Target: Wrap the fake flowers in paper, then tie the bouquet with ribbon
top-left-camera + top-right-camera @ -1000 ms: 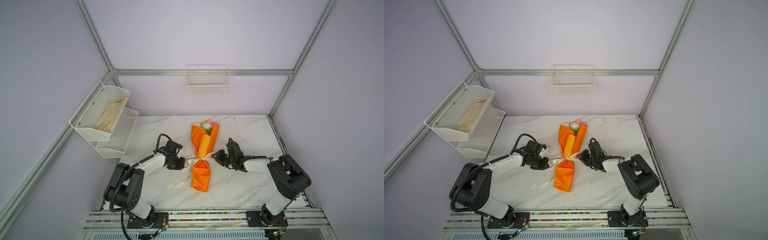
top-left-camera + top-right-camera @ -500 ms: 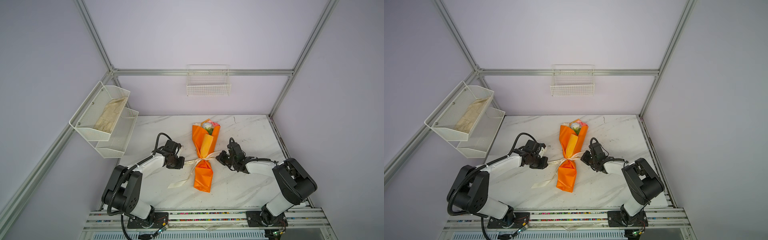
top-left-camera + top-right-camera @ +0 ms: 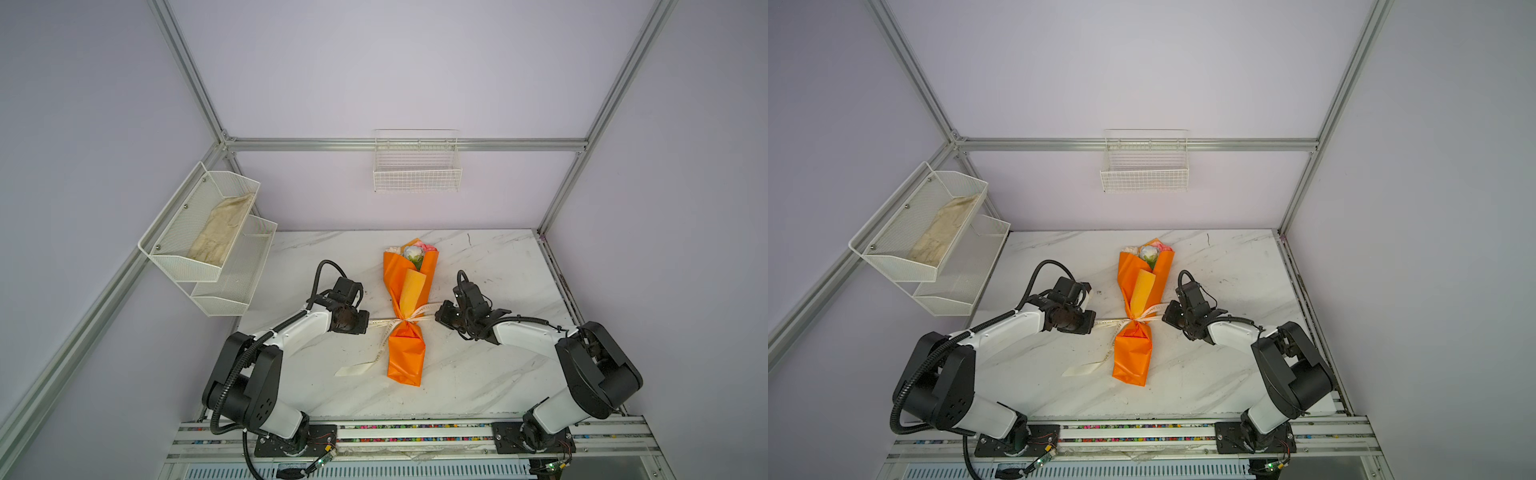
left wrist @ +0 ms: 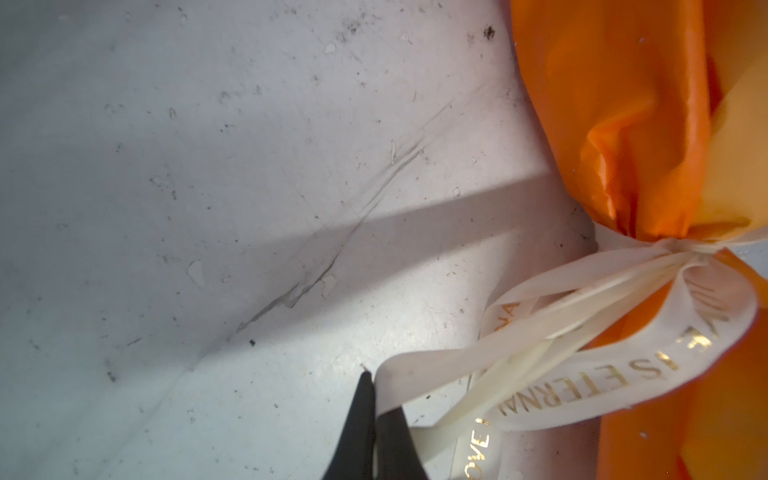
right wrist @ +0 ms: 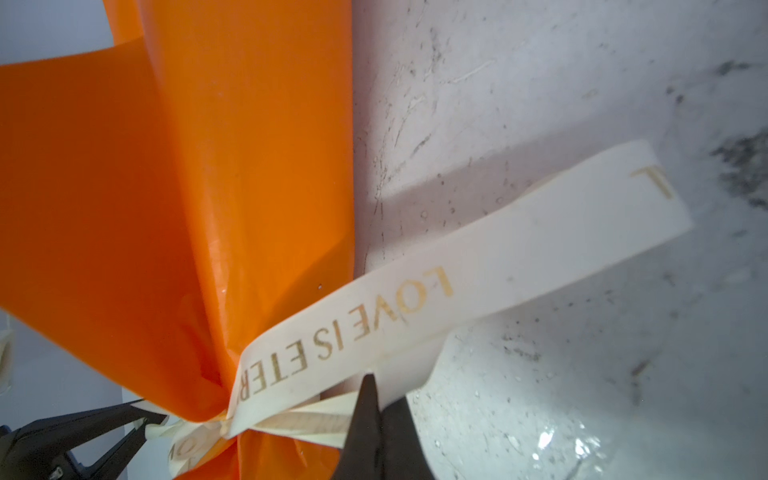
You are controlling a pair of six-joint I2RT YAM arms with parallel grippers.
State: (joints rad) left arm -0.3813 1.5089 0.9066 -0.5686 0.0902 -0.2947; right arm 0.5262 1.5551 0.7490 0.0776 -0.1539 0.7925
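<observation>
Up close, ribbon [image 5: 457,266] lettering legible; overhead, bouquet [image 3: 409,299] blooms visible.

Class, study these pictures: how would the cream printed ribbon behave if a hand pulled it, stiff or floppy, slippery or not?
Probably floppy: the ribbon curls into soft loops. Likely light: its loose tail lies limp on the table. Possibly slippery, since it looks smooth, though the left hand pinches it.
</observation>
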